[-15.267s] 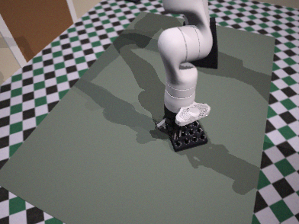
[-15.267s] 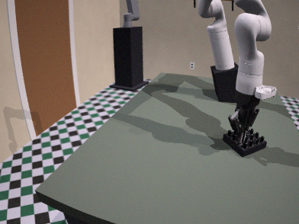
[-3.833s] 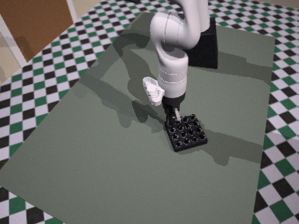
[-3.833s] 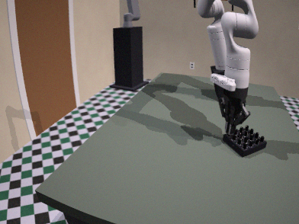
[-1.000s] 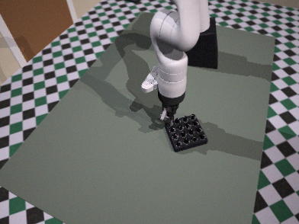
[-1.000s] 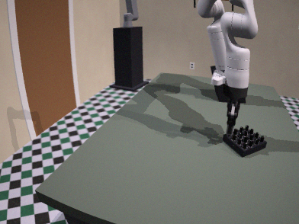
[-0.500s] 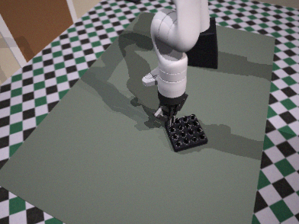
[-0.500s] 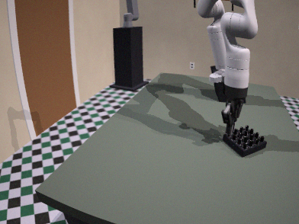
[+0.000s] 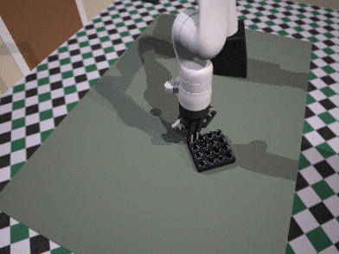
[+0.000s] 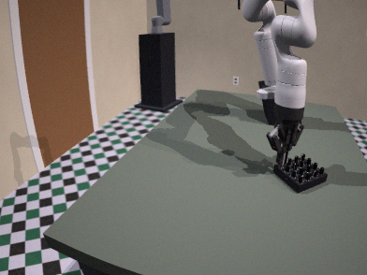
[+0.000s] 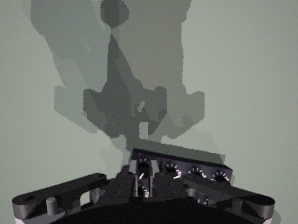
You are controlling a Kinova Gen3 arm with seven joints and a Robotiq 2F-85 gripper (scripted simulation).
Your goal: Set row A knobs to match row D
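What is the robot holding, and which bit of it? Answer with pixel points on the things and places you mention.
I can't tell if it holds anything: the gripper's (image 9: 194, 139) (image 10: 283, 163) (image 11: 145, 175) fingers flank a corner knob (image 11: 143, 168), but whether they pinch its sides doesn't show.

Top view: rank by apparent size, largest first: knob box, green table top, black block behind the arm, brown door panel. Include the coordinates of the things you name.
1. Green table top (image 9: 130, 186) (image 10: 187, 210)
2. Brown door panel (image 9: 41, 30) (image 10: 53, 75)
3. Black block (image 9: 235, 56)
4. Knob box (image 9: 200, 168) (image 10: 300, 188) (image 11: 190, 161)

The block is partly hidden by the arm, but its visible part alone looks larger than the knob box.

Robot room, lab-like | two pedestals (image 10: 157, 70) (image 9: 235, 56) | checkered floor (image 10: 33, 220) (image 9: 26, 104) | wall outlet (image 10: 236, 80) | brown door (image 10: 53, 79) (image 9: 43, 26)
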